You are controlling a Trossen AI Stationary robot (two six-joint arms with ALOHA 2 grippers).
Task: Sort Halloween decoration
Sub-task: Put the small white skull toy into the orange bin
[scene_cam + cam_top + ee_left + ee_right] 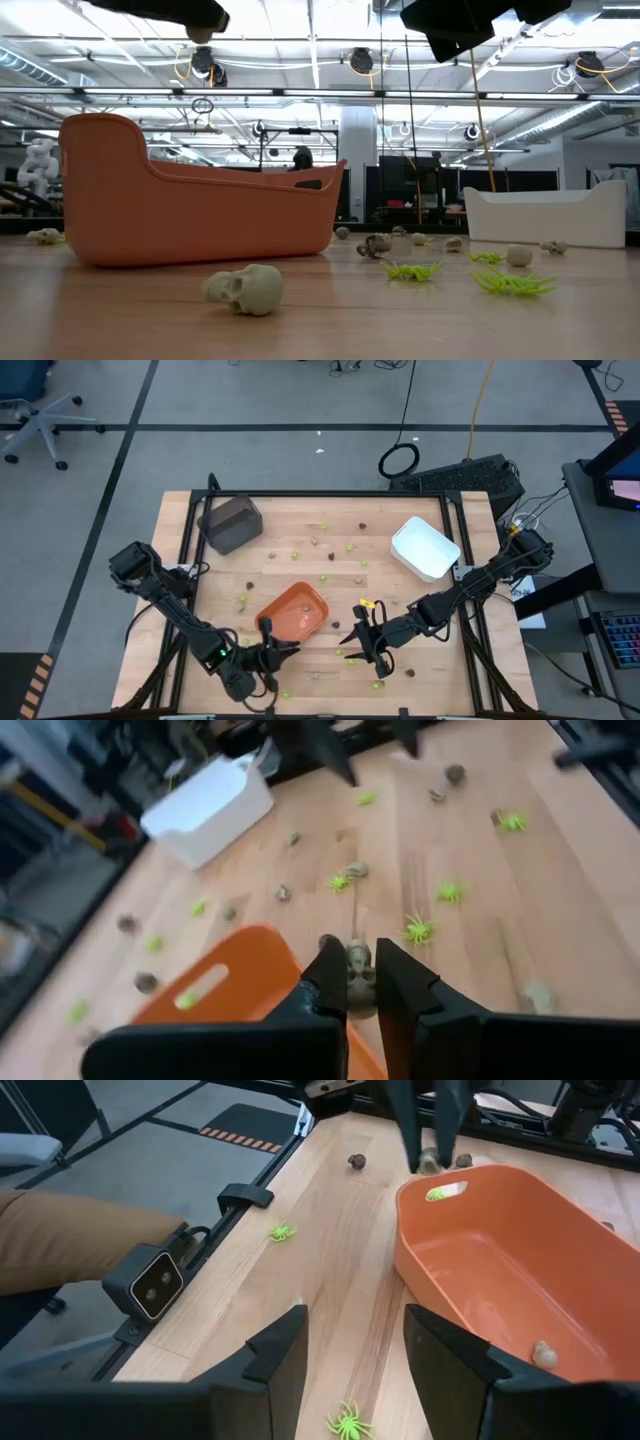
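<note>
Clamped in your left claw (361,982) is a tiny tan-grey skull piece (358,966), held over the orange plastic tray's (296,613) rim near the table's front edge. Next, release it inside. Your right claw (365,642) waits apart nearby.

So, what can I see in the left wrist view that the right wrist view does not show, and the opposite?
Only the left wrist view shows the white tray.

Only the right wrist view shows a small camera at the table edge and a tan piece lying inside the orange tray.

Both show the orange tray, the wooden table and lime-green spiders.
</note>
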